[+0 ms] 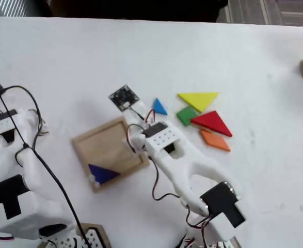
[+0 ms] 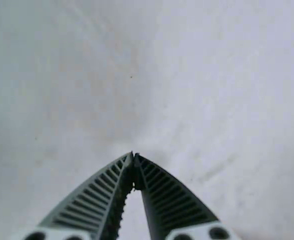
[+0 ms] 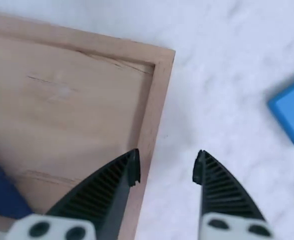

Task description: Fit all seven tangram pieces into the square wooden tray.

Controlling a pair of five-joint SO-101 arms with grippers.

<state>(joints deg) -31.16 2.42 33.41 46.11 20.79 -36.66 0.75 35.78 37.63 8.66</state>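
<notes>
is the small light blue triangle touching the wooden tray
Apart. The high view shows bare table between the light blue triangle and the wooden tray; the right wrist view shows the same gap.

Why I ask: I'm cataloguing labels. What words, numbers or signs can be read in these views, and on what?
No text can be read in any view.
Small black board beside the wooden tray: only pale specks, too small to read.
Wooden tray: bare wood, no print visible.
</notes>
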